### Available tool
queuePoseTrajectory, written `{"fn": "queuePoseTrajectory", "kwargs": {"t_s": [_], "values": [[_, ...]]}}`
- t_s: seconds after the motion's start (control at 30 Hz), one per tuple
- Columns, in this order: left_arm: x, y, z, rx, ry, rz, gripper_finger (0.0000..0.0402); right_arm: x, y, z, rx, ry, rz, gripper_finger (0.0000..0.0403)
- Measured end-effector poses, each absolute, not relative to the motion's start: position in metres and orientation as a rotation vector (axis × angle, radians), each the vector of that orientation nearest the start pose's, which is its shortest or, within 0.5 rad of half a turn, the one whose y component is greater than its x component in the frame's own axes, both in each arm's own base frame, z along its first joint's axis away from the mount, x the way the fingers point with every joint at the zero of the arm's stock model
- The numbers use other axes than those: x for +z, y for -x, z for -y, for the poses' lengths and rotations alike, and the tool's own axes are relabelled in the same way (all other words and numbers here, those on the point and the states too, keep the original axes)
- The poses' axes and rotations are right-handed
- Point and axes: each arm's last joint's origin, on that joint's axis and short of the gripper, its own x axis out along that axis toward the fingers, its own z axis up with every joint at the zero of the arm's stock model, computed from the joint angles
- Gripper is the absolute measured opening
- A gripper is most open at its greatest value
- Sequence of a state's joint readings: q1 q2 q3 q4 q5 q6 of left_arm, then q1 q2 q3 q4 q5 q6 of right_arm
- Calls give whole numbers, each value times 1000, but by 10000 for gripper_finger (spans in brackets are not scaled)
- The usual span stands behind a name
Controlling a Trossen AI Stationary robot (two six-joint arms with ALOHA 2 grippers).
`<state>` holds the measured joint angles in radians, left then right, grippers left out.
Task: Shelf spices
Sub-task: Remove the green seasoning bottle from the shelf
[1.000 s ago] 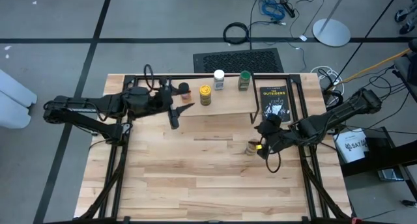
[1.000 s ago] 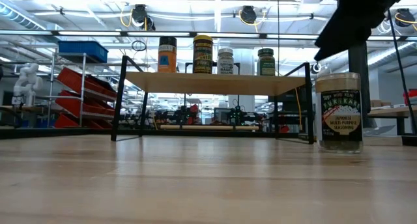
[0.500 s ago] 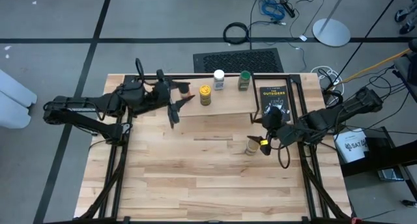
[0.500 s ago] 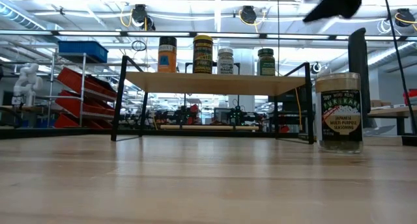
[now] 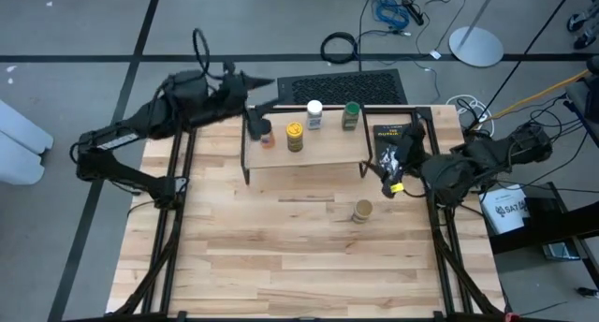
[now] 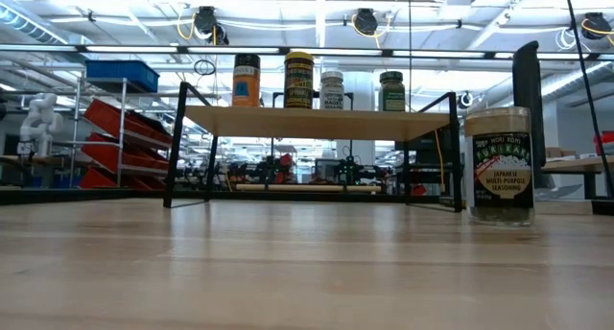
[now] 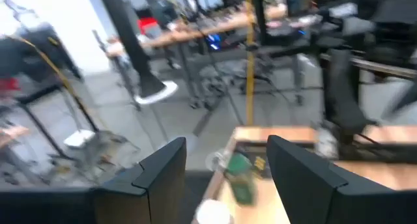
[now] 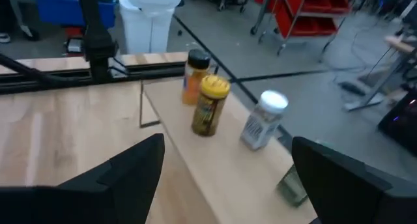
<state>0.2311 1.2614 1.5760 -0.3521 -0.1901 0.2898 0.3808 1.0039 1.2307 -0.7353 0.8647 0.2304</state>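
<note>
Four spice jars stand on the shelf (image 5: 323,150): dark-lidded (image 5: 266,131), yellow-lidded (image 5: 295,136), white-lidded (image 5: 314,114) and green-lidded (image 5: 351,115). The low view shows them in a row on the shelf (image 6: 317,121). The tan-lidded jar (image 5: 361,211) stands upright on the tabletop, near side of the shelf's right end, also large in the low view (image 6: 499,165). My left gripper (image 5: 262,85) is open, raised over the shelf's far left corner. My right gripper (image 5: 391,172) is open, above the shelf's right end, apart from the tan-lidded jar.
A black book with orange lettering (image 5: 393,140) lies at the shelf's right end, under my right gripper. The shelf's black legs (image 6: 178,143) stand on the butcher-block tabletop (image 5: 281,256). A black floor mat (image 5: 342,86) lies beyond the far edge.
My left gripper has risen from the shelf's left end and swung toward the far edge. My right gripper has lifted away from the tan-lidded jar, going up and toward the far right, out of the low view. The jars have stayed where they were.
</note>
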Motion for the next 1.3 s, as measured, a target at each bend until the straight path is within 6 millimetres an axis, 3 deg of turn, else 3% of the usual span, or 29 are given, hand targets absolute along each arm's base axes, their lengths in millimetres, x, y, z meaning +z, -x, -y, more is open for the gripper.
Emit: {"fn": "queuePoseTrajectory", "kwargs": {"t_s": [0.17, 0.4, 0.57, 0.73, 0.9, 1.13, 1.3], "values": [[492, -258, -72, 469, -371, 23, 224, 400, -176, -39, -546, 126, -374, 325], [479, -270, -77, 462, -352, -46, 224, 397, -176, -32, -565, 203, -428, 325], [478, -269, -92, 624, -326, -81, 224, 396, -175, -28, -585, 195, -443, 325], [479, -262, -98, 532, -232, -146, 224, 396, -177, -19, -637, 180, -443, 325], [472, -261, -96, 409, -189, -217, 224, 401, -183, 1, -628, 195, -439, 325], [466, -262, -88, 372, -184, -278, 224, 406, -188, 38, -440, 181, -421, 325], [465, -264, -83, 351, -185, -281, 224, 405, -185, 68, -402, 160, -418, 326]]}}
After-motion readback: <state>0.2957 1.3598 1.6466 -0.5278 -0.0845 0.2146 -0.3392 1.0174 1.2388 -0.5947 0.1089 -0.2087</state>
